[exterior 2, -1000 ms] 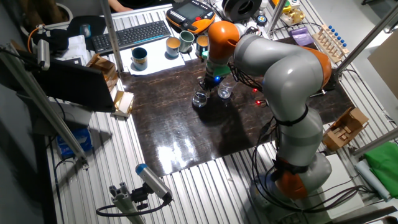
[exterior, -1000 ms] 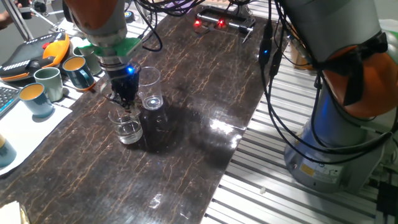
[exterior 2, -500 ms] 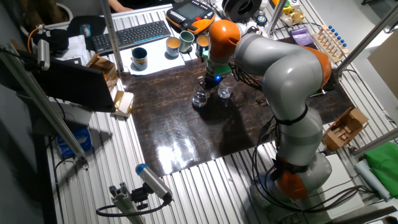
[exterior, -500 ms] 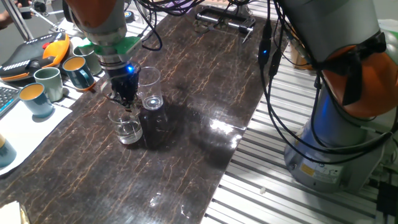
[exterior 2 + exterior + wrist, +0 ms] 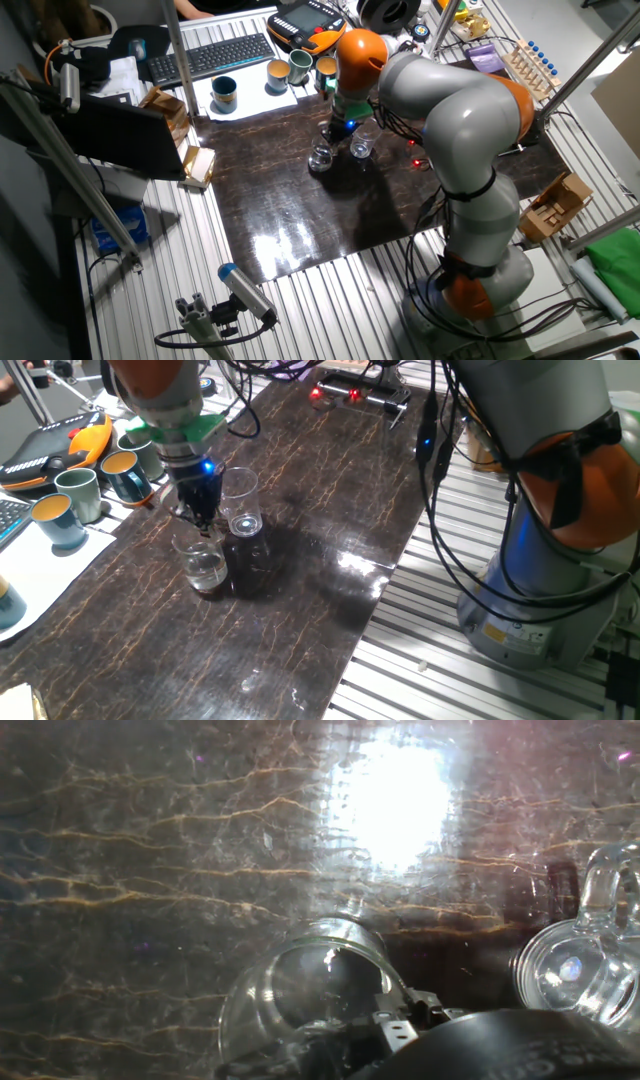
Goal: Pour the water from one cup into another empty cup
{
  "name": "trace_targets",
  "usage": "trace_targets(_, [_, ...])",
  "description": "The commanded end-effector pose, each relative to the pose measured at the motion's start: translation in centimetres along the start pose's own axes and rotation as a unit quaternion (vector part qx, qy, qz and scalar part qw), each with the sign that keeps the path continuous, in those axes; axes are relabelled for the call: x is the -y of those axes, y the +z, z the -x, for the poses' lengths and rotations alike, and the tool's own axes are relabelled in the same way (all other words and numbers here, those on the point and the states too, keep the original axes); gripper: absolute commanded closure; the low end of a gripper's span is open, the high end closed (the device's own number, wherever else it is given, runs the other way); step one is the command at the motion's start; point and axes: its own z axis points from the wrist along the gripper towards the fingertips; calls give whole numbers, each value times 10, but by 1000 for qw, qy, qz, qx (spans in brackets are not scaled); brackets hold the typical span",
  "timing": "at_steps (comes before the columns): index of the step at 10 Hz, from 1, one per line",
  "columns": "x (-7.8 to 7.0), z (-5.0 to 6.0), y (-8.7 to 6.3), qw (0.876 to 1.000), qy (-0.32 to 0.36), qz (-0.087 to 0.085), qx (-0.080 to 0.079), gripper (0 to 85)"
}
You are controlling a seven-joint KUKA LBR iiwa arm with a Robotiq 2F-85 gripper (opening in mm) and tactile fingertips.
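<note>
The shorter rounded clear glass (image 5: 203, 566) holds a little clear water (image 5: 205, 572) and is upright on or just above the dark marble-patterned tabletop (image 5: 300, 510). My gripper (image 5: 200, 523) comes down from above and is shut on its far rim. The taller straight tumbler (image 5: 241, 506) stands empty right beside it, to the right and behind. In the hand view the short glass's rim (image 5: 300, 985) is at the fingers (image 5: 396, 1026), reaching to their left, and the tumbler (image 5: 575, 970) is at the right edge. The other fixed view shows the gripper (image 5: 335, 135), short glass (image 5: 321, 158) and tumbler (image 5: 361, 146).
Several coloured ceramic mugs (image 5: 75, 495) stand on white paper at the table's left edge, next to an orange teach pendant (image 5: 60, 445). A keyboard (image 5: 215, 55) lies behind them. Cables (image 5: 440, 480) hang along the right edge near the arm's base (image 5: 540, 580).
The gripper and the short glass have shifted slightly up. The tumbler has not moved.
</note>
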Motion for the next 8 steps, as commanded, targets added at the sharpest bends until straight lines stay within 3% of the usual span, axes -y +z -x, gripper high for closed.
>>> trace_targets(1, [-1,0,-7,1000,5,3,-1,843])
trace_targets(5, [0,-12,-57,999,39,11,-1,843])
trace_targets(8, [18,-29,-105,998,55,9,-3,843])
